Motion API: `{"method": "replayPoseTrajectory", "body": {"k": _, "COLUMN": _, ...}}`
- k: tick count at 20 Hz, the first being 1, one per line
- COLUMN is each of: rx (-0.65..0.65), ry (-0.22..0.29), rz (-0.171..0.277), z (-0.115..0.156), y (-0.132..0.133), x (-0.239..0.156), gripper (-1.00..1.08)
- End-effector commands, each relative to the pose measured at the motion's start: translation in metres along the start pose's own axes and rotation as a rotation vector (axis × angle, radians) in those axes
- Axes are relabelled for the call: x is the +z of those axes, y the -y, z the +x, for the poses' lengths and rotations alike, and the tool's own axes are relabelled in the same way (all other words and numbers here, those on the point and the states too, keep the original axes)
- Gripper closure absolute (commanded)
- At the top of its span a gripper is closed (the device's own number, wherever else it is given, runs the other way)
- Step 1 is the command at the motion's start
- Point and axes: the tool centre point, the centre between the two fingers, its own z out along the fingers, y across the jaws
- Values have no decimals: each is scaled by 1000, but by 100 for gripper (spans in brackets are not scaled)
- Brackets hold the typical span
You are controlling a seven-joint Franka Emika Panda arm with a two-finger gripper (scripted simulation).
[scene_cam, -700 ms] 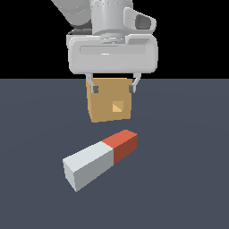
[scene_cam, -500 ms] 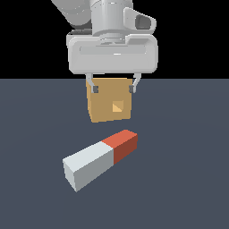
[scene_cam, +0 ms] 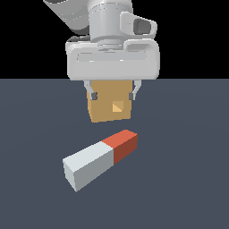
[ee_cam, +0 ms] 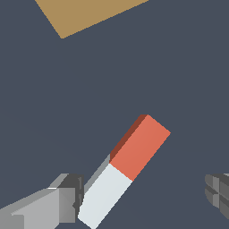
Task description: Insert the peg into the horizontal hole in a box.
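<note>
Across the last fraction of a second only a little had changed: the arm's grey hand had come down slightly but still hung high over the dark floor (scene_cam: 188, 188), and neither the box nor the peg had shifted, which I judged to mean the grasp had not yet begun and the whole task was still ahead. The box (scene_cam: 103, 109) stood behind the hand in the exterior view, its upper part hidden by the hand's body, with the hole (scene_cam: 117, 107) showing as a small lighter square on the face turned toward the camera. The peg (scene_cam: 99, 159) lay flat on the floor nearer the camera, apart from the box, set at a slant with its red end toward the box and its pale end toward the exterior view's left. The gripper (scene_cam: 113, 95) had its fingers spread wide and holding nothing; in the wrist view the peg lay between the two fingertips (ee_cam: 67, 197), touching neither. Nothing else lay on the floor, and I saw no obstacle between peg and hole; the slant of the peg looked the main thing to correct.
</note>
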Motion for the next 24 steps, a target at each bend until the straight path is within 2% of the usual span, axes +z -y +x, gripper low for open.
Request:
{"method": "replayPoseTrajectory", "body": {"k": 1, "rx": 60, "ry": 1, "rz": 1, "z": -9, "y": 1, "x": 7, "gripper": -92}}
{"method": "replayPoseTrajectory", "body": {"k": 14, "rx": 494, "ry": 3, "rz": 9, "z": -64, "y": 24, "x": 59, "gripper": -92}}
{"method": "replayPoseTrajectory", "body": {"k": 24, "rx": 659, "ry": 2, "rz": 13, "z": -81, "y": 39, "x": 79, "gripper": -92}}
